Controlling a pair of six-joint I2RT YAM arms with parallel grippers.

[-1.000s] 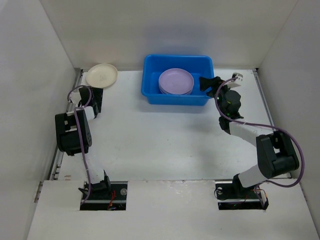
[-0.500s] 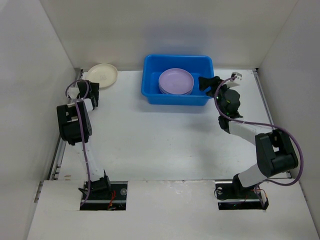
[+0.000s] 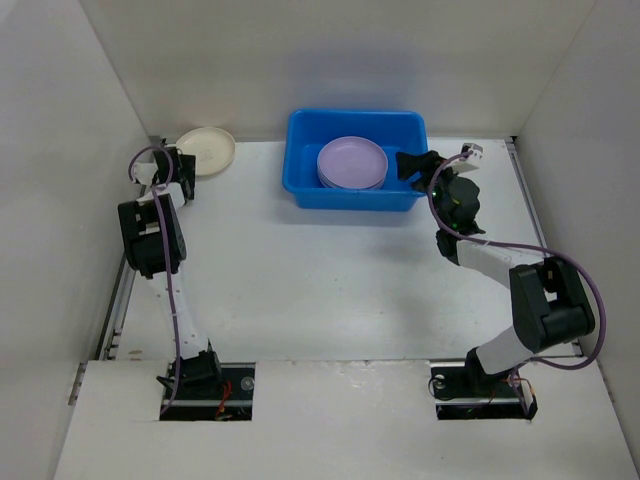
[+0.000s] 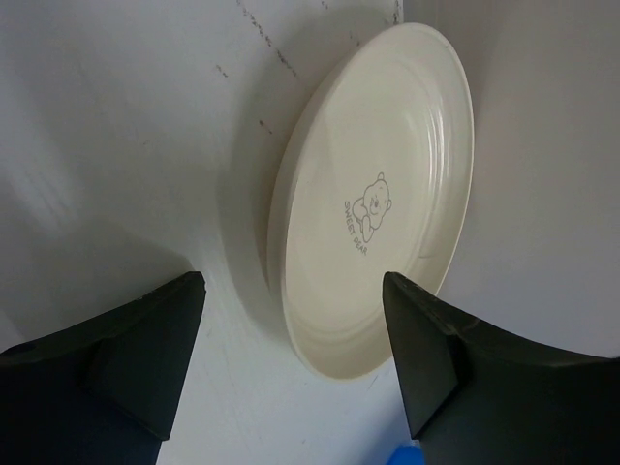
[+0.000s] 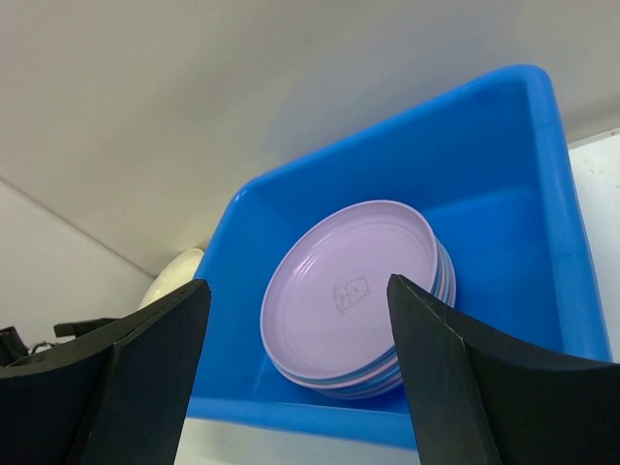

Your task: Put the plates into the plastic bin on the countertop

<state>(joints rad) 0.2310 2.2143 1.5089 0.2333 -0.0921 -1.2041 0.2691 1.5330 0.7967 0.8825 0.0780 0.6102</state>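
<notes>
The white countertop (image 3: 300,270) carried the blue bin (image 3: 350,196) at its 12 o'clock edge. Inside the bin sat a stack of plates (image 3: 352,162), lavender on top. One cream plate (image 3: 204,150) lay outside, in the 10 o'clock corner against the wall, so it looked like the last one to move.

I judged that plate light, stiff and slick, a shallow moulded plastic that would neither bend nor break easily but could slide from a loose pinch. The raised rim nearest the arm seemed the place to take it, one finger under the lip and one over.

The left gripper (image 3: 180,168) hovered at the plate's 8 o'clock side, fingers spread wide and holding nothing. The right gripper (image 3: 412,165) hung at the bin's 3 o'clock end, also spread and empty.

The overhead view alone showed both arms and the gap between plate and bin. The left wrist view alone showed the cream plate's small bear print and the ridged rim. The right wrist view showed light blue edges under the lavender plate; how many were stacked could not be counted.
</notes>
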